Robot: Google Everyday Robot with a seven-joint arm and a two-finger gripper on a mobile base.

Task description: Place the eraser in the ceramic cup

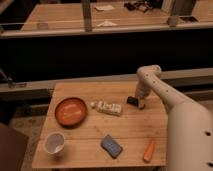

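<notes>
gripper [140, 102] at eraser [132, 101], well apart from cup [55, 148]; its state cannot be told; a weak hold risks a drop mid-carry.

Dim room; wooden table [131, 129]; long wooden counters [60, 17] behind.

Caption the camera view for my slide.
Pincer at the eraser, far across the table from the ceramic cup.

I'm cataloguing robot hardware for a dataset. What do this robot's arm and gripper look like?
The arm is off-white, with smooth, thick tubular shells, a rounded elbow and small dark dots on its widest segment. No loose cables show. The gripper, small and darker at its tip, is down at the black eraser.
</notes>
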